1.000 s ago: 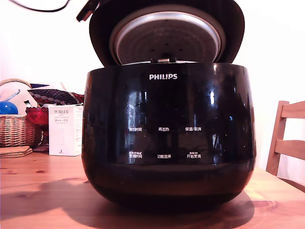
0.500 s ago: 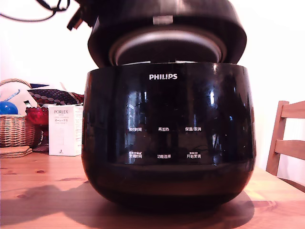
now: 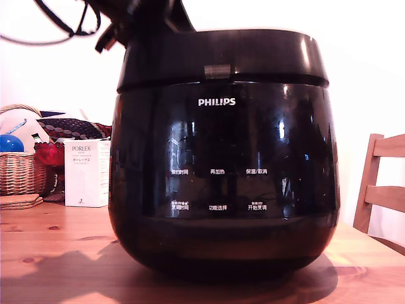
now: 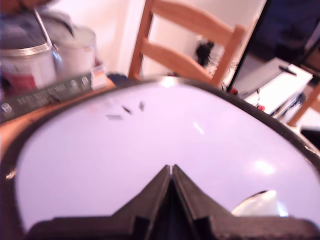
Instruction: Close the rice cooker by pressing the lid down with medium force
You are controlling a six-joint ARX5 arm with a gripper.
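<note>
The rice cooker [image 3: 221, 177], large, glossy black and marked PHILIPS, fills the middle of the exterior view on a wooden table. Its lid [image 3: 253, 57] lies flat on the body, with only a thin seam showing and no inner face visible. My arm [image 3: 149, 16] comes down onto the lid's top from the exterior view's upper left. In the wrist view my gripper [image 4: 170, 170] is shut, its two black fingertips together and resting on the lid's shiny top [image 4: 150, 135], which reflects bright white light. Nothing is between the fingers.
On the wooden table [image 3: 50, 266], at the exterior view's left, stand a wicker basket [image 3: 19, 168] and a white PORLEX box [image 3: 87, 172]. A wooden chair [image 3: 383, 183] stands at its right. The wrist view shows another chair [image 4: 185, 45] and metal pots [image 4: 30, 55] beyond the cooker.
The lid has swung down from wide open, through half shut, to flat on the cooker's body. My arm has come down with it at the upper left.
</note>
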